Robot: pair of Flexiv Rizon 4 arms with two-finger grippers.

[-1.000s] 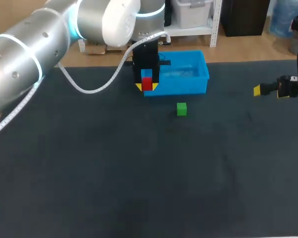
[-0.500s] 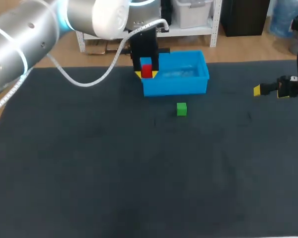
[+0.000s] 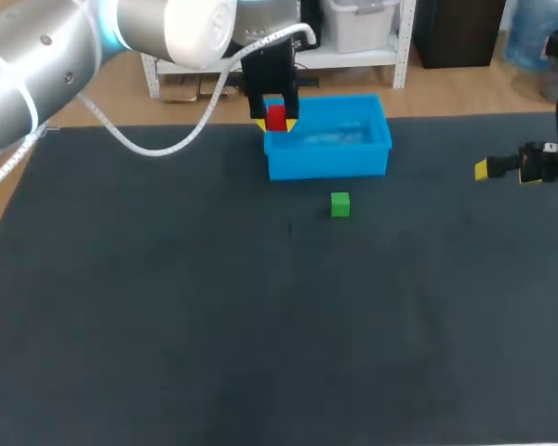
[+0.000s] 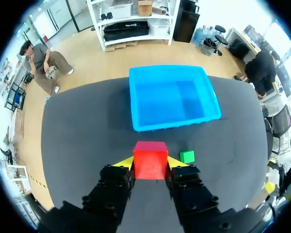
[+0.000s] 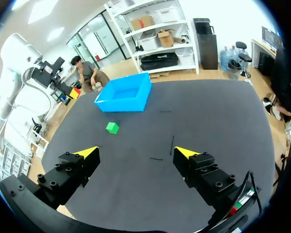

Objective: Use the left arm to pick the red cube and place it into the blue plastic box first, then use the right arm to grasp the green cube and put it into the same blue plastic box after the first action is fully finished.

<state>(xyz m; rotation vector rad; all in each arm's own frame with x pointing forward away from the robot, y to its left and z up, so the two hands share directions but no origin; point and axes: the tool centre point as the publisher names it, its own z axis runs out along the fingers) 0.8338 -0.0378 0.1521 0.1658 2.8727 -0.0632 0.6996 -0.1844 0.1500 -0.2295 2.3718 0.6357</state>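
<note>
Right now my left claw (image 3: 276, 124) grips the red cube (image 3: 276, 116) between both yellow tips, lifted off the table (image 3: 167, 325) at the left end of the blue plastic box (image 3: 330, 163). The green cube (image 3: 340, 204) sits on the table just beside the box. My right claw (image 5: 140, 153) hangs wide apart, holding nothing, well off to the right.

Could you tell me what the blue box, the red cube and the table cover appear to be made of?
Blue box: likely moulded plastic, smooth with a faint sheen on its walls. Red cube: uniform matte faces, perhaps painted wood or plastic. Table cover: dark, dull, seemingly cloth or felt.
</note>
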